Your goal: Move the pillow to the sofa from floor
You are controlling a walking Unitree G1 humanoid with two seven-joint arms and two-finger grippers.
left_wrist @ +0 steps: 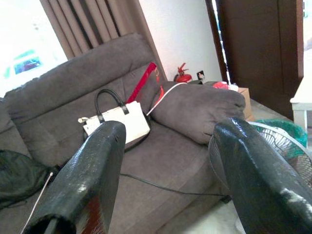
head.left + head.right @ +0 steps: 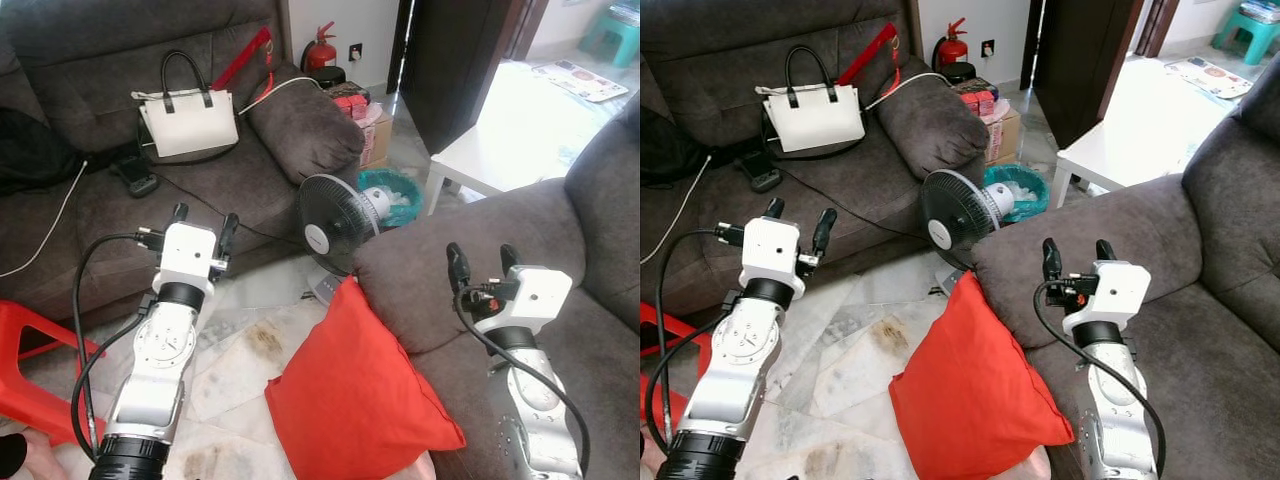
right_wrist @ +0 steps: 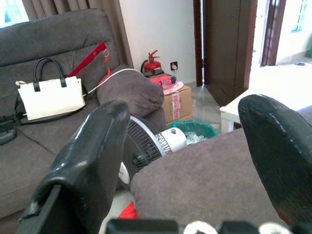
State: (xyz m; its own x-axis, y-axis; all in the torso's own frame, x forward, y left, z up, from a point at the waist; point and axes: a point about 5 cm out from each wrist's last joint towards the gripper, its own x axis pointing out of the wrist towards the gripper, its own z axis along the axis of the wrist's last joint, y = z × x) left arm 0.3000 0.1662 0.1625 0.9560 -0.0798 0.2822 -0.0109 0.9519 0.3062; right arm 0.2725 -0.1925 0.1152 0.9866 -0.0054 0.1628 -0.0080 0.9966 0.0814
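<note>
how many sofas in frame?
2. One grey sofa along the far left, with the white handbag on its seat. The other grey sofa at right, its armrest beside the red pillow, which stands on the floor leaning against it.

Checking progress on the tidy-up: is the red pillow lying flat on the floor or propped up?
Propped up. The red pillow stands tilted on the floor, its upper corner leaning against the sofa armrest.
</note>
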